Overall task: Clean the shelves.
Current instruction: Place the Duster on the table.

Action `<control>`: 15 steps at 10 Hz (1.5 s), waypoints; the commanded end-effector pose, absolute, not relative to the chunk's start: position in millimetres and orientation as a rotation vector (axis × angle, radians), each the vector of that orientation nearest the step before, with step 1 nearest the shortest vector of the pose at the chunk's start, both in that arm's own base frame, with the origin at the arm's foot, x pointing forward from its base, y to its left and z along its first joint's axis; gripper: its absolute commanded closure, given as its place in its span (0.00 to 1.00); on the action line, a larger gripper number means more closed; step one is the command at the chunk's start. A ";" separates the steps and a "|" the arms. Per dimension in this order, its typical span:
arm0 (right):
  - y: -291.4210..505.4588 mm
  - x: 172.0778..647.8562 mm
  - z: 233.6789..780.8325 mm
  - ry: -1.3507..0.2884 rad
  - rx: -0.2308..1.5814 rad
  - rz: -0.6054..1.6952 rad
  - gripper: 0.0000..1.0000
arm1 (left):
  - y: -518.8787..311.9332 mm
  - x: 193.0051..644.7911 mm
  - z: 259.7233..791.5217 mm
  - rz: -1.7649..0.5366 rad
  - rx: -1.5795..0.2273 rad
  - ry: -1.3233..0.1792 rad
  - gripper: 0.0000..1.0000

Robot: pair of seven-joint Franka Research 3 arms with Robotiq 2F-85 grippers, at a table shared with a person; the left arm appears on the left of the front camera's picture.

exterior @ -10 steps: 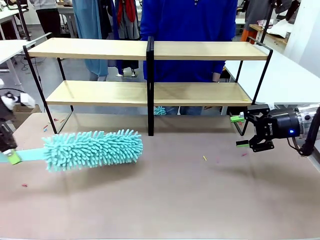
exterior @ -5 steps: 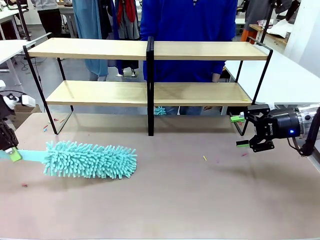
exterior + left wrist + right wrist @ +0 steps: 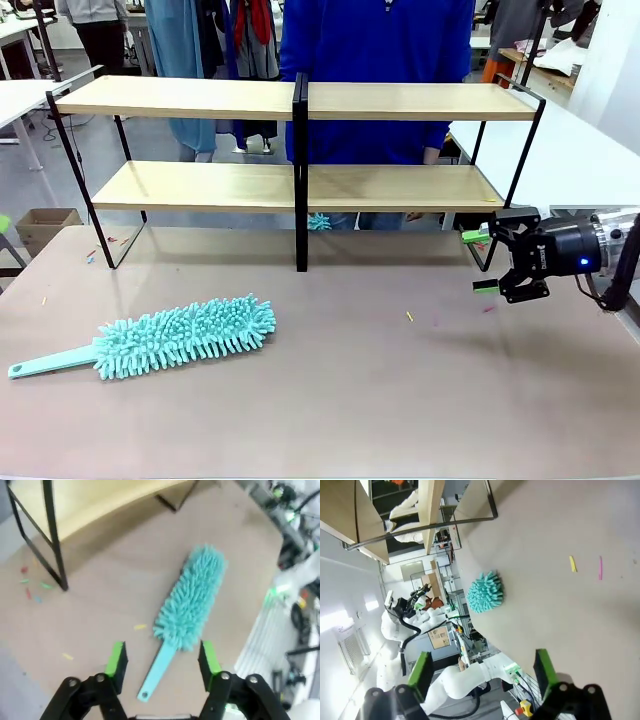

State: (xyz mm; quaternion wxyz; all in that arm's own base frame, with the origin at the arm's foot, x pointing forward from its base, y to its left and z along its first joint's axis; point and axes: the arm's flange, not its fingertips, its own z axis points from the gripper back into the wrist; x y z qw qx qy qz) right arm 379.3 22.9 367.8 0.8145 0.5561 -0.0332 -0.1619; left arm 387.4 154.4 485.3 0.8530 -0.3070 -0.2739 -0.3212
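Two wooden tiers make up the shelves [image 3: 300,180], which span the upper half of the front frame on a thin black frame with a central black upright, standing at the far side of the beige counter [image 3: 350,400]. At lower left of that frame a teal microfibre duster [image 3: 175,337] lies flat on the counter, its handle pointing toward the left edge, well apart from the shelves. In the left wrist frame the left gripper [image 3: 162,662] hangs above the duster's handle with its jaws apart, gripping nothing. A person in a blue top [image 3: 378,60] stands behind the shelves at top centre. At right of the front frame the right gripper [image 3: 482,263] hovers over the counter just beside the shelves' right end, jaws apart and empty.
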 end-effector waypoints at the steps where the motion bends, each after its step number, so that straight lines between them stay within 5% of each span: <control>1: 30.1 371.1 410.2 -0.044 1.196 -0.461 0.00 | 140.0 367.9 479.5 -0.557 -0.845 -0.572 0.00; 3: 33.7 345.0 472.1 -0.074 1.221 -0.488 0.00 | 145.8 345.2 494.7 -0.447 -1.130 -0.482 0.00; 5: 28.5 312.9 536.6 -0.078 1.277 -0.473 0.00 | 143.1 346.0 501.3 -0.219 -1.223 -0.577 0.00; 7: 14.3 291.2 560.5 -0.136 1.316 -0.458 0.00 | 138.8 343.9 497.0 -0.309 -1.346 -0.298 0.00; 9: 28.5 297.9 563.1 -0.131 1.317 -0.445 0.00 | 142.4 341.2 496.0 -0.280 -1.294 -0.427 0.00; 15: 28.5 297.9 563.1 -0.131 1.317 -0.445 0.00 | 142.4 341.2 496.0 -0.280 -1.294 -0.427 0.00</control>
